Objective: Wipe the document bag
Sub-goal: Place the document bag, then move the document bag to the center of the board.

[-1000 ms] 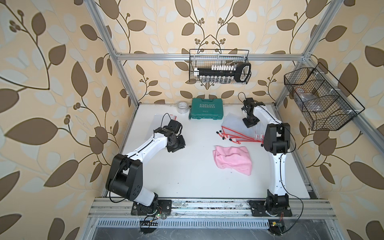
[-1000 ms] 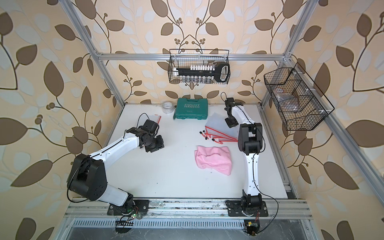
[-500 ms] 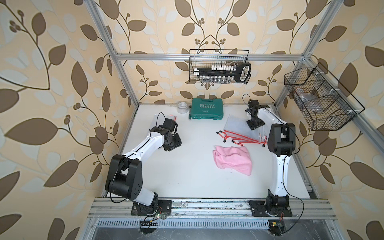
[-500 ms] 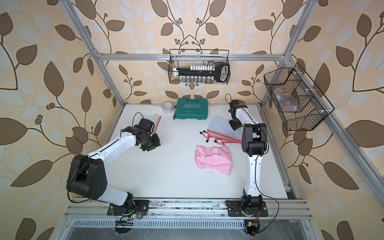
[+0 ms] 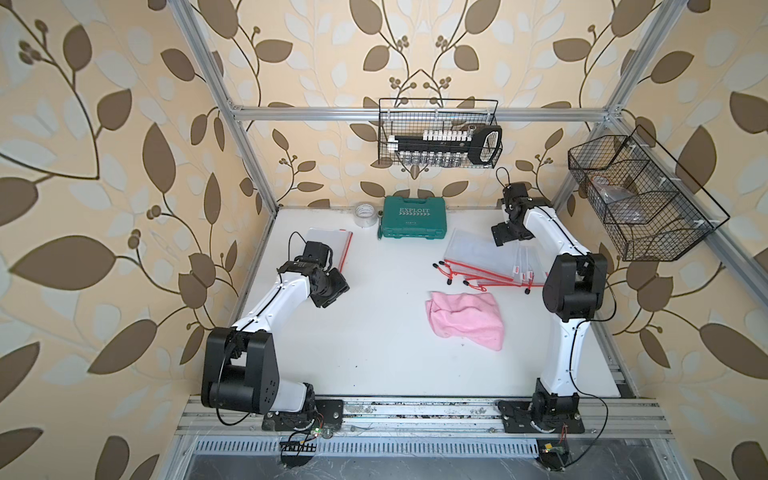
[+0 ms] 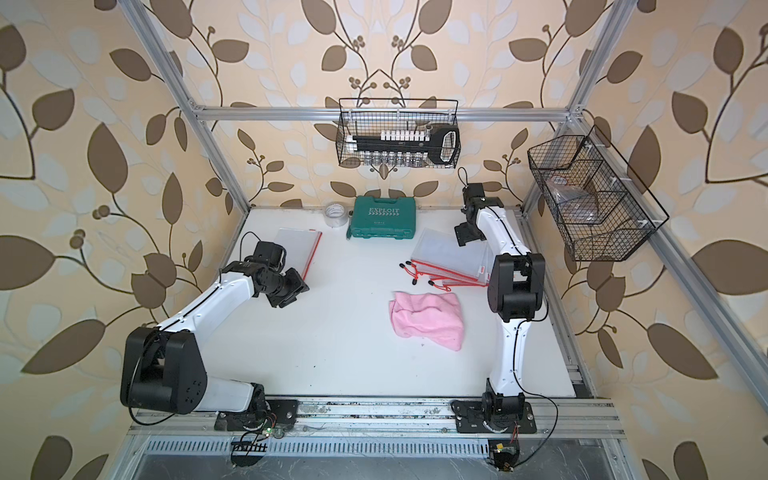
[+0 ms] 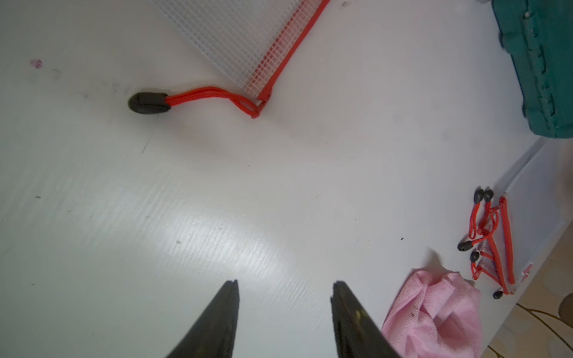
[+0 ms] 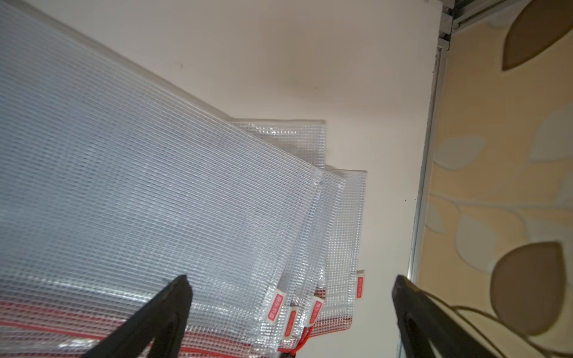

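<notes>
Observed from the bench (image 5: 374, 353) side: the left gripper (image 7: 285, 282) stands moderately parted and empty, hovering over bare surface close to a single document bag (image 5: 328, 243) at the back on the left arm's side. The right gripper (image 8: 291, 277) is spread wide, also empty, above the fanned stack of document bags (image 5: 482, 257) near the bench's edge on the right arm's side. The pink cloth (image 5: 465, 318) lies crumpled just in front of that stack, held by neither arm, so wiping has not begun. Risks noted: the bags look thin and slick and nothing anchors them, so a wiping stroke would likely push a bag along rather than clean it unless the other gripper pins it. The stack is loosely fanned, and dragging the top bag could scatter those beneath toward the edge. The red zip cords (image 5: 446, 270) and the black-tipped pull (image 7: 148, 103) could snag a finger or the cloth. A pinch on the bunched cloth may catch one fold only, leaving the rest trailing
</notes>
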Controlling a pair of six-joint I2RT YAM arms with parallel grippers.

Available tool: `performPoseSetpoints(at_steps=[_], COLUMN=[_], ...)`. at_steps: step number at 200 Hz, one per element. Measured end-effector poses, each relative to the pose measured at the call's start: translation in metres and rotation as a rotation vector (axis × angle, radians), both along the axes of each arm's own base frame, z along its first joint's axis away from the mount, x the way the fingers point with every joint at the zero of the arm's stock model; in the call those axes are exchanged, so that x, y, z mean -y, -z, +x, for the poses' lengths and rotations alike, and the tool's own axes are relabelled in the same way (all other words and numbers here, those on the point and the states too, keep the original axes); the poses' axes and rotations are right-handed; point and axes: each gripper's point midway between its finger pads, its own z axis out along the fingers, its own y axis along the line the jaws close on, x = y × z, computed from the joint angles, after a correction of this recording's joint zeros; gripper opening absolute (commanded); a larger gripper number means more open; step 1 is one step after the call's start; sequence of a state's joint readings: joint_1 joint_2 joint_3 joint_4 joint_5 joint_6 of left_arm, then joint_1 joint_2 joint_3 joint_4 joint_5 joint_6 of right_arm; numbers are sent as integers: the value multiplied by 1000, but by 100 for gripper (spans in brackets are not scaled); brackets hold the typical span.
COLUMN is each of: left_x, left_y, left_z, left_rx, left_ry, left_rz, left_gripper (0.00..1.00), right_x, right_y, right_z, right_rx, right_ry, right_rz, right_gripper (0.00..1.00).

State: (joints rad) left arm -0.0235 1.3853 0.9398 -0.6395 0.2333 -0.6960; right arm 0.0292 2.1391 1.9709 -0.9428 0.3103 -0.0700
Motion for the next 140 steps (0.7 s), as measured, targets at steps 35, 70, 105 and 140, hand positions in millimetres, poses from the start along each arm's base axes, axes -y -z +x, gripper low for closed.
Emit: performPoseSetpoints(at_steps=[35, 70, 105, 140], left_x=[-36, -49, -56, -55], left_y=[9, 19, 26, 48], left_z=[-1, 27, 86, 135], left_rx=[-28, -39, 6, 34], left_ry=[-147, -204, -210, -189], left_rz=[-27, -36, -39, -34], left_gripper=[61, 56, 48, 46], right_x=[-89, -221, -286, -290], right_y=[-20, -16, -3, 20], right_z=[-3, -34, -71, -90], right_rx=[52, 7, -62, -138], right_ry=[-128, -376, -506, -499], right_rz=[141, 293, 363, 389], right_gripper=[98, 98, 98, 98])
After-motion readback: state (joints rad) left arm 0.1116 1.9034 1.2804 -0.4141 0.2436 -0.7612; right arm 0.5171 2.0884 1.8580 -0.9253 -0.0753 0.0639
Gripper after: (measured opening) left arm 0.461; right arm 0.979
